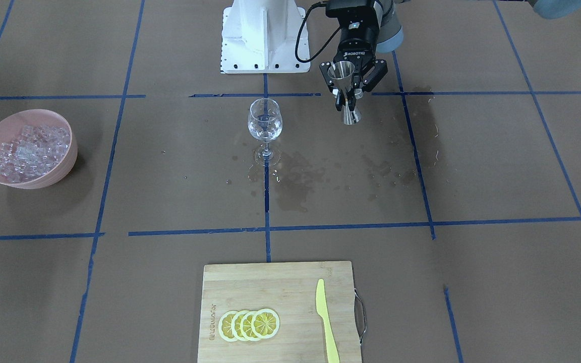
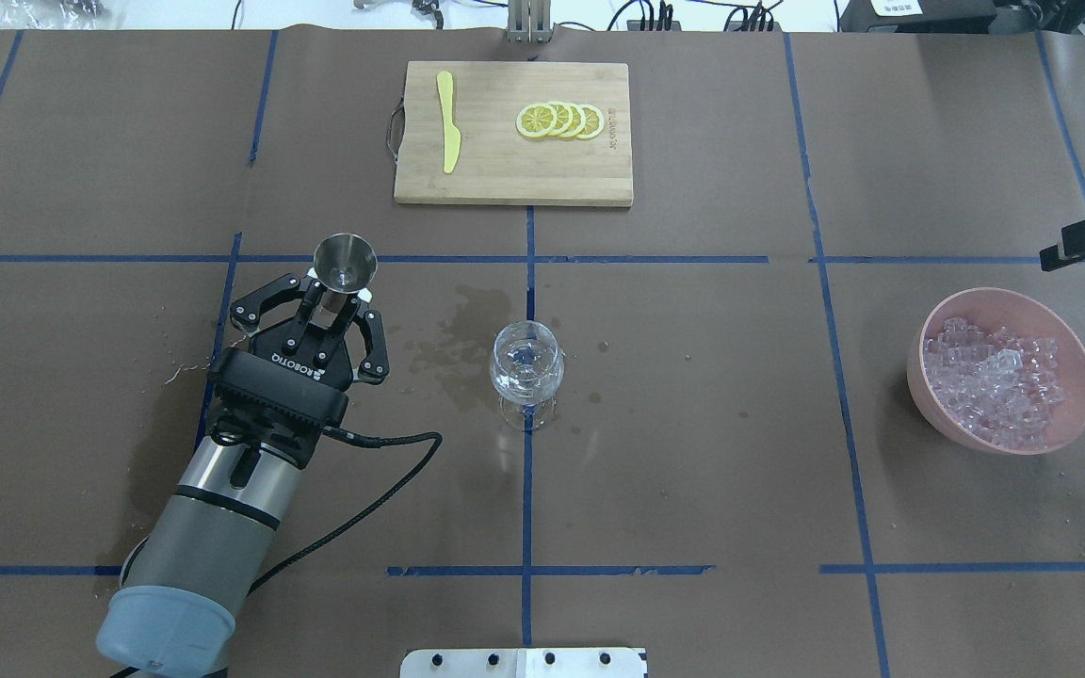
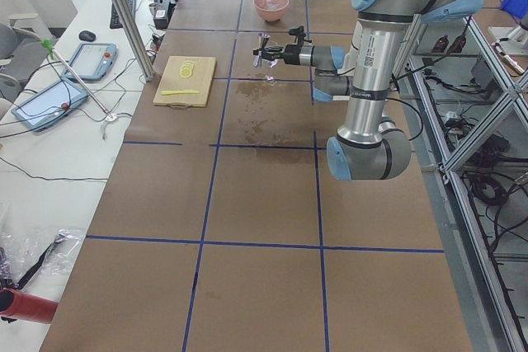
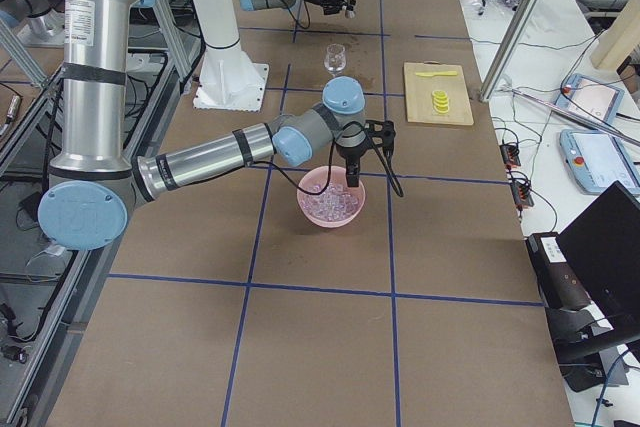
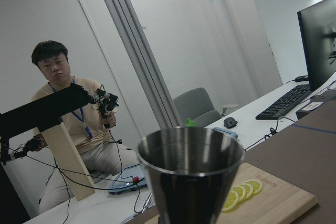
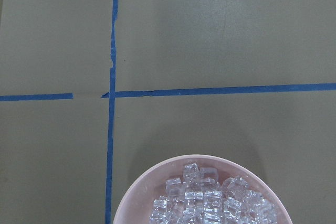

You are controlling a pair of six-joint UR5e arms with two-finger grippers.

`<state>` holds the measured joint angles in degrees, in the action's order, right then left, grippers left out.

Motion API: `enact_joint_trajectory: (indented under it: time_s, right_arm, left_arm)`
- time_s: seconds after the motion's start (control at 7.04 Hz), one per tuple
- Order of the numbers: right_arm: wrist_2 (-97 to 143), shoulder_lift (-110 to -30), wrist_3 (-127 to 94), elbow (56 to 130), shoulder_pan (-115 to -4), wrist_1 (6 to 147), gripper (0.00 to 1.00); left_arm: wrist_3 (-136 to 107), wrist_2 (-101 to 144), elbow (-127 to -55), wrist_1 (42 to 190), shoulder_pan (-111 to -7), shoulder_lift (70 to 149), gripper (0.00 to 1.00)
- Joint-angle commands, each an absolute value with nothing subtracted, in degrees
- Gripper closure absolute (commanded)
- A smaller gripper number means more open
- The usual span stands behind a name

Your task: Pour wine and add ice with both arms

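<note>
Left tool (image 2: 335, 301), marked ROBOTIQ, clamps steel jigger (image 2: 345, 262); right tool (image 4: 352, 175): open, empty.

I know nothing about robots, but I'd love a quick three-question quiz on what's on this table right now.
1. True or false: the left tool grips a steel jigger.
2. The lemon slices lie: A) in the jigger, B) on the cutting board, C) in the left tool.
3. Fill in: the ice sits in a pink ____.
Key: 1 true; 2 B; 3 bowl.
</note>
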<state>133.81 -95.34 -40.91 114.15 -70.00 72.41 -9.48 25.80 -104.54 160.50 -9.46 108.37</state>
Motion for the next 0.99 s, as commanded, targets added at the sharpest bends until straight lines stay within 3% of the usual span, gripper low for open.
enact_joint_trajectory:
  time_s: [0.0,0.85]
  right_arm:
    - [133.77,-95.19,-40.87,114.00,-69.79,72.42,0.00]
    - [133.77,-95.10,-43.07,114.08,-68.38,72.42,0.00]
  left_arm:
    - [-12.98,26.63,-104.85,160.49,-10.63,104.53,1.00]
    - [-28.12,44.19,-110.92,160.58,-20.38,87.74,1.00]
